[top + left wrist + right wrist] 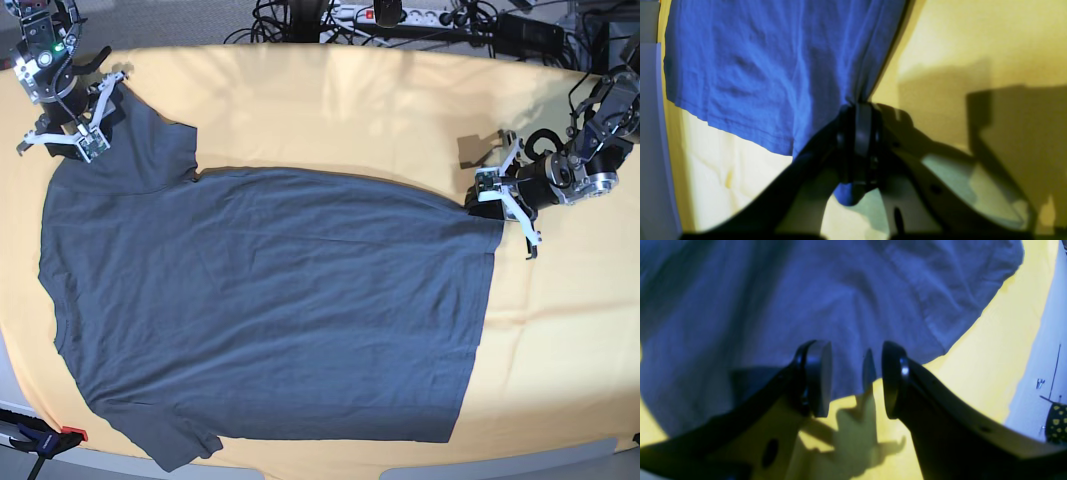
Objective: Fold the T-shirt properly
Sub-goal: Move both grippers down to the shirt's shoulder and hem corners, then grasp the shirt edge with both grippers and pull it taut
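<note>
The T-shirt (270, 300) lies spread flat on the yellow table, neck toward the left and hem toward the right in the base view. It looks blue in the wrist views. My left gripper (492, 197) is shut on the hem's far right corner; in the left wrist view (858, 111) the cloth (773, 66) bunches into the closed jaws. My right gripper (92, 128) is open over the far sleeve (150, 140). In the right wrist view (857, 380) its pads straddle the edge of the cloth (840, 300) with nothing clamped.
The yellow table (330, 100) stretches bare behind the shirt and to its right. Cables and a power strip (380, 14) lie beyond the back edge. A clamp (40, 437) sits at the front left corner. The table's front edge runs close under the near sleeve.
</note>
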{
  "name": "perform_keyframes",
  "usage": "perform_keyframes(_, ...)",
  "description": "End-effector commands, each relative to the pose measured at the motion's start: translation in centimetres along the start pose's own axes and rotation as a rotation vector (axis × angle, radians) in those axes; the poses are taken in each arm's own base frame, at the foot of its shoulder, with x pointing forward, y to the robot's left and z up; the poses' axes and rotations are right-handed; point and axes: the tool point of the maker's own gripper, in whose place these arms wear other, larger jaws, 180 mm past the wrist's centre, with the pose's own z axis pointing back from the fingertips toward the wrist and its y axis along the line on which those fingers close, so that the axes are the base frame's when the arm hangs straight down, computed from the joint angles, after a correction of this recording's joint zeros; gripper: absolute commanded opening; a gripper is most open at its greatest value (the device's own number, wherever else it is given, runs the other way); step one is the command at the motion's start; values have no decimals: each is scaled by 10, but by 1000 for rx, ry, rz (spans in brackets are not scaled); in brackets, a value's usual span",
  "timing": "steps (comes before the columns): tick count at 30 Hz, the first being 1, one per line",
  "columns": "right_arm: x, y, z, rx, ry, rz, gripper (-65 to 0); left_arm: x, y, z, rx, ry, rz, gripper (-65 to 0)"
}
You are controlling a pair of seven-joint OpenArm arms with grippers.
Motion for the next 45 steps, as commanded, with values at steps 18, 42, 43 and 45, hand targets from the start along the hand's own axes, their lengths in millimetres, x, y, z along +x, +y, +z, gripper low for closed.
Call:
perform_keyframes(18, 0, -29, 3, -132, 8, -4, -650, -7, 9, 8, 12, 30, -21, -650)
perform_keyframes(42, 18, -25, 90, -151, -32, 55, -650, 34, -45, 58, -178, 58, -91, -650)
perform_keyframes(43, 18, -24, 90, -142, -34, 60, -650, 36, -48, 59, -170, 70, -82, -650)
perform_keyframes(45, 15, -18, 91, -115, -28, 70, -650, 38, -55, 60, -162, 106, -85, -650)
